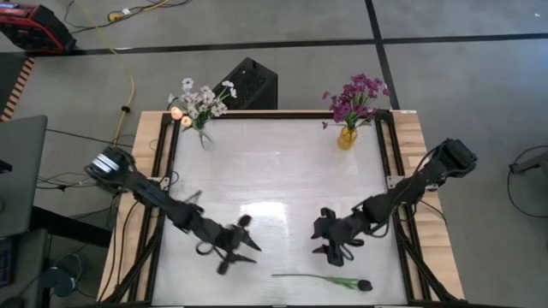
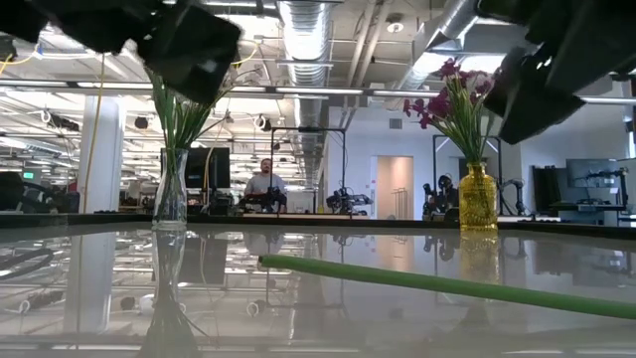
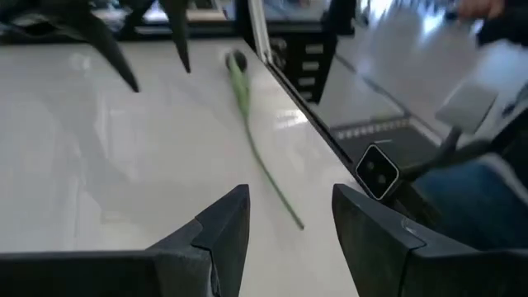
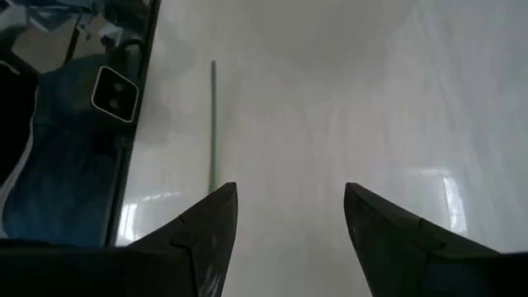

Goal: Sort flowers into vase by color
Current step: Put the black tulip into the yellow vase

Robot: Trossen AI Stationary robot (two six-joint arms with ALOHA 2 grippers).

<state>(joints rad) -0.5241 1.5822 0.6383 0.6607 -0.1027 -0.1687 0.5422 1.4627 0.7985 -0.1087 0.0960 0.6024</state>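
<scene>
A single flower lies flat on the white worktop near its front edge: a long thin green stem ending in a dark, near-black bud. It looks light and limp, likely to roll, so mid-stem seems the safest hold, away from the fragile bud. Just behind it hover the left gripper and right gripper, both jaws part open and empty. At the back stand 2 vases: a clear vase with white flowers and a yellow vase with purple ones.
</scene>
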